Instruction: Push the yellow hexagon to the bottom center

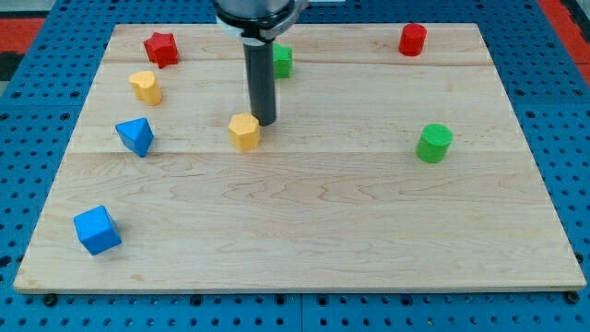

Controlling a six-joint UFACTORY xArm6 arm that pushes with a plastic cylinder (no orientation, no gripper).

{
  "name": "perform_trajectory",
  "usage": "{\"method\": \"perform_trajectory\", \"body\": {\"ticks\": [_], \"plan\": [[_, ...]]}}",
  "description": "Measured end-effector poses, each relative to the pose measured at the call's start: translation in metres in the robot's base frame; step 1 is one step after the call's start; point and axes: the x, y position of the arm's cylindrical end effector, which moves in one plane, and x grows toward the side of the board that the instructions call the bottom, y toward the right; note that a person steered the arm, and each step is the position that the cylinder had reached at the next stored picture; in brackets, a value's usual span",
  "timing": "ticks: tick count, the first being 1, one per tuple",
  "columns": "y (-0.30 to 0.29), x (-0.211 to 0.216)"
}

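The rod rising from my tip (265, 124) is cut off by the view's top edge, so its mount shows only in part. Just behind the rod, to the view's right of it and above my tip, a green block (283, 61) is partly hidden; its shape cannot be made out. The wooden board's (313, 231) lower corners, far below my tip, lie near the view's edges.

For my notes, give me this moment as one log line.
my tip just above-right of yellow hexagon, looks touching | hexagon mid-board, left of centre | not yet at bottom centre
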Motion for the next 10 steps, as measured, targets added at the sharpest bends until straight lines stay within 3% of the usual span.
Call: {"method": "perform_trajectory", "body": {"ticks": [1, 5, 6, 8, 10], "plan": [[-0.015, -0.012], [-0.048, 0.043], [-0.022, 0.063], [-0.011, 0.043], [0.002, 0.084]]}}
